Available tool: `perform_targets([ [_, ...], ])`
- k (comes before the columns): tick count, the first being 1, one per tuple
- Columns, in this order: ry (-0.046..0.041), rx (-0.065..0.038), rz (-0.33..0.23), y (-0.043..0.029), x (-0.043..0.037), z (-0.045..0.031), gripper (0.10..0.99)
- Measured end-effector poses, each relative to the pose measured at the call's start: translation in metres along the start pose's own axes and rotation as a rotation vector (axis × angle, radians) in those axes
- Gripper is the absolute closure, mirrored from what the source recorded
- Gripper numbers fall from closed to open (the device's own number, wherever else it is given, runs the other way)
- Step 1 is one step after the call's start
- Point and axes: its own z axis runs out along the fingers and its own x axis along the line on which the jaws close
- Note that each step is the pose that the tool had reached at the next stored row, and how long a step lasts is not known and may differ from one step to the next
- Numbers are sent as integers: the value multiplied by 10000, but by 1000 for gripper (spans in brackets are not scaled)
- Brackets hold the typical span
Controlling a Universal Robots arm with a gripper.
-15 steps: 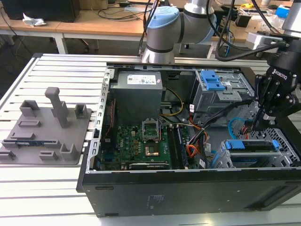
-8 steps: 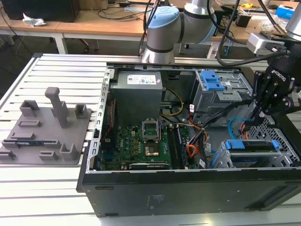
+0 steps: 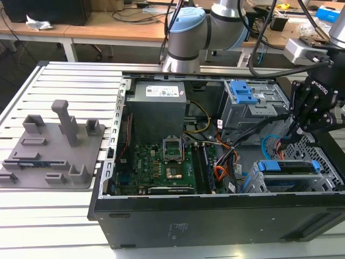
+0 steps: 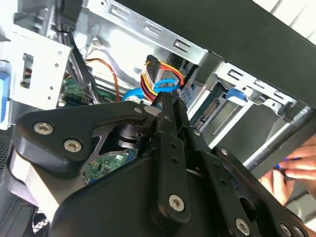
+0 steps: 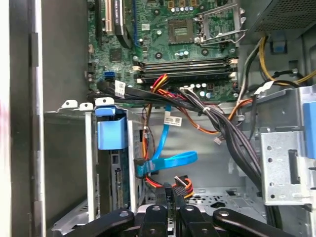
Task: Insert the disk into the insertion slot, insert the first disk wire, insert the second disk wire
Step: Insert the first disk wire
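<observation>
The gripper (image 5: 171,195) looks pinched shut on the multicoloured disk wire plug (image 5: 183,186) (beside the disk (image 5: 111,134)).

I count one robot arm (image 3: 215,24) over the bench and one gripper (image 3: 291,134) on it. One open computer case (image 3: 215,221) lies on one slatted table (image 3: 48,221). Inside there is one power supply (image 3: 156,105), one motherboard (image 3: 153,167) with one processor socket (image 3: 173,147), and two grey drive cages: one insertion slot (image 3: 323,162) and one larger cage (image 3: 259,110) with a single blue latch (image 3: 241,91). One disk (image 3: 288,168). In the first wrist view, one flat blue cable (image 5: 170,160) and one red, yellow and black wire bundle (image 5: 182,185). One grey fixture (image 3: 51,148) sits beside the case. One hand (image 4: 291,173) shows in the second wrist view.
</observation>
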Motion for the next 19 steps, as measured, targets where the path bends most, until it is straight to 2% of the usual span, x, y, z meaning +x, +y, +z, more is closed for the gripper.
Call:
perform_targets([
  [2, -114, -6, -13, -3, 42, 3, 922],
  [7, -115, -5, -14, -3, 47, 2, 922],
  [9, -127, -6, -15, -7, 72, 6, 922],
  [12, -140, -7, -16, -18, 143, 4, 922],
  [13, -144, -7, -17, -19, 178, -19, 922],
  [16, -144, -6, -19, -17, 216, -67, 922],
  [19, -145, 6, -27, -19, 291, -84, 922],
])
